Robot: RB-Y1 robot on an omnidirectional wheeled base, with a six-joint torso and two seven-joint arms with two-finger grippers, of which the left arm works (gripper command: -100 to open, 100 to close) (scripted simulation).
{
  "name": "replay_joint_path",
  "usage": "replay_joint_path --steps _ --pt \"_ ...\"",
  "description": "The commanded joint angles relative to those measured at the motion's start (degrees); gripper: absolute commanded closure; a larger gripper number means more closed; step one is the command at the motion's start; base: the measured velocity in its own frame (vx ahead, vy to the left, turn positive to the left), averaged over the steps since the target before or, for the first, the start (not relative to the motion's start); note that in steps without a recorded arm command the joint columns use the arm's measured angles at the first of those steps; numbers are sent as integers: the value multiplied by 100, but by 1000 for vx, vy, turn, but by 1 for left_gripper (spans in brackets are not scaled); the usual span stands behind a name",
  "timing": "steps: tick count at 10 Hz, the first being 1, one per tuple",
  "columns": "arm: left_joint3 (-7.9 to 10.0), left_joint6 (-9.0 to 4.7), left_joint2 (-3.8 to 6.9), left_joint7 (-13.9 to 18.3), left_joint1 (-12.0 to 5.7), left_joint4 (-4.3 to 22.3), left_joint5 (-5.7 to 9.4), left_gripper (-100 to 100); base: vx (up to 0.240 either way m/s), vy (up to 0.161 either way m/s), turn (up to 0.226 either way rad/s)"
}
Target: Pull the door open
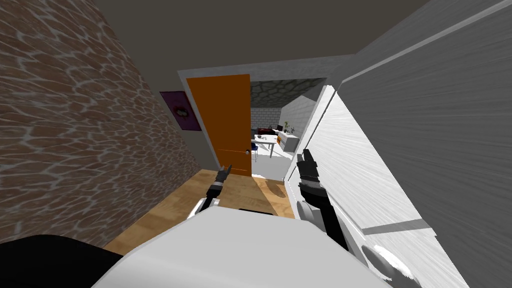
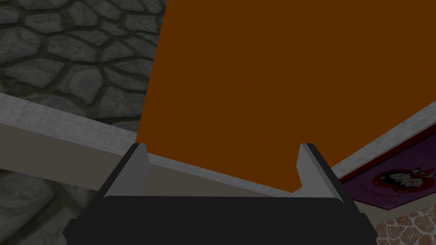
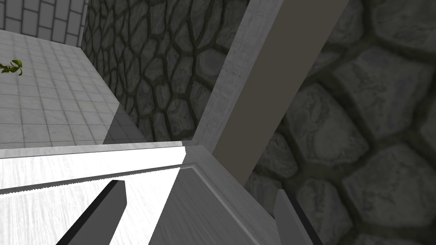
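A white door (image 1: 350,165) stands swung out into a corridor along its right side, its far edge meeting the pale frame (image 1: 260,67) of a doorway at the corridor's end and its pale round knob (image 1: 382,257) at the near edge, close to the robot. The right pincer (image 1: 304,155) hangs just beside the door's face near that far edge, its two fingers (image 3: 113,200) spread wide with nothing between them. The right wrist view looks past them to the door's top corner, where it touches the frame under a grey cobbled ceiling (image 3: 362,106). To the left, an orange door (image 1: 222,115) fills the left part of the same frame, with a small knob (image 1: 247,152) on its right edge. The left pincer (image 1: 226,169) is raised well short of it, below that knob, with its fingers (image 2: 138,163) likewise parted and empty against the orange panel. Between the two doors the gap gives onto a bright tiled room with a white worktop (image 1: 265,139) and a blue stool (image 1: 254,146). A brick-patterned wall (image 1: 65,130) lines the corridor's left side, a purple poster (image 1: 181,111) hangs at its far end beside the orange door, and the floor (image 1: 240,192) is light wood.
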Motion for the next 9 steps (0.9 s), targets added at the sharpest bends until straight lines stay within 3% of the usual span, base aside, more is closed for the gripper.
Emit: replay_joint_path --steps 1,9 --pt "58 -37 1 -182 -51 188 -35 -100 112 -17 -65" --pt "335 -273 -25 -988 -274 1141 -191 -100 105 -14 -64"
